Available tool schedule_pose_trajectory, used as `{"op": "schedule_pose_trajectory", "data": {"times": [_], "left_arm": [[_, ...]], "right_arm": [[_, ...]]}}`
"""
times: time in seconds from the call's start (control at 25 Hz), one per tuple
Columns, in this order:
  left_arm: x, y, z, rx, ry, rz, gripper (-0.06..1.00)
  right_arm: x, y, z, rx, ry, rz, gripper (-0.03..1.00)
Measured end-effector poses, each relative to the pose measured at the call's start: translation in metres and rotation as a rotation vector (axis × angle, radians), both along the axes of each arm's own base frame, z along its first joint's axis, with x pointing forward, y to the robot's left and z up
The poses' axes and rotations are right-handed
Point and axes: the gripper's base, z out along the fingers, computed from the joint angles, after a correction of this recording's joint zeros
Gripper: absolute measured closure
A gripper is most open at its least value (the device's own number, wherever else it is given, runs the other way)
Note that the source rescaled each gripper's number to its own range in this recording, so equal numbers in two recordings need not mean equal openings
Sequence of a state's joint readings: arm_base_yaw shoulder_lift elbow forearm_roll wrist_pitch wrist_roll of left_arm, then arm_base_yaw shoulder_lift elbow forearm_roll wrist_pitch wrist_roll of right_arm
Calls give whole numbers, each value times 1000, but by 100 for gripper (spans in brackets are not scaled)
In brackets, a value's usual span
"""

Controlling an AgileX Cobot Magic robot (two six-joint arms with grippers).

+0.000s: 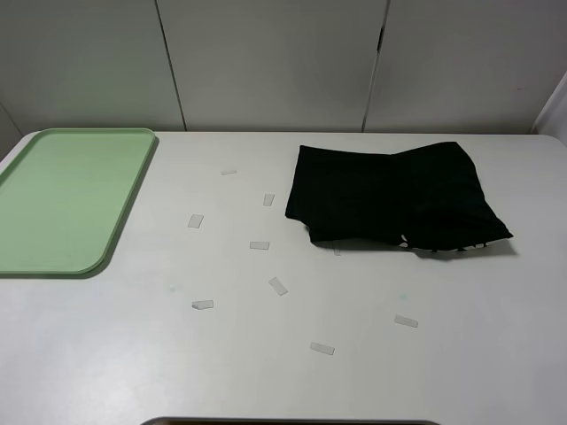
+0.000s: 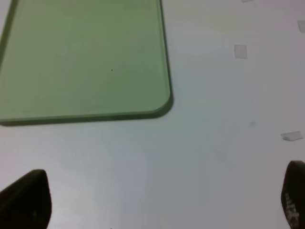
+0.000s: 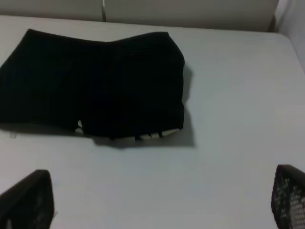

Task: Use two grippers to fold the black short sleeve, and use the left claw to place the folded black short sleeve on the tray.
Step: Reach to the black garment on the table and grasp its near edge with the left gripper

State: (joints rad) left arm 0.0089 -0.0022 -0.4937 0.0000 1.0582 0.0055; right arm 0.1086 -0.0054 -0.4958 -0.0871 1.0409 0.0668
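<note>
Black short sleeve (image 1: 390,197) lies folded, well apart from tray (image 1: 66,199)

A broad, flat, matte white tabletop (image 1: 266,381) is filling most of the high view, running out of frame on both sides. Behind its far edge, a wall of plain pale grey panels (image 1: 266,62) is standing upright, and thin dark vertical seams (image 1: 171,62) are dividing it into sections. At the far right corner a lighter panel (image 1: 556,106) is angling away. Several small translucent rectangular tape scraps (image 1: 278,285) are lying scattered flat on the middle of the tabletop. A thin dark curved strip (image 1: 292,421) is edging the near side. Soft, even light is spreading over the surface, casting only faint shadows.
</note>
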Motion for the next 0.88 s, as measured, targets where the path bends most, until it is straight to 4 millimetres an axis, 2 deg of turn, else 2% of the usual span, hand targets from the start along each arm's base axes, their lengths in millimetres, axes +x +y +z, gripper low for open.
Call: {"op": "schedule_pose_trajectory", "data": {"times": [0.88], "left_arm": [[0, 0, 0, 0, 1, 0, -1]], "right_arm": [[1, 0, -1, 0, -3, 1, -3]]}}
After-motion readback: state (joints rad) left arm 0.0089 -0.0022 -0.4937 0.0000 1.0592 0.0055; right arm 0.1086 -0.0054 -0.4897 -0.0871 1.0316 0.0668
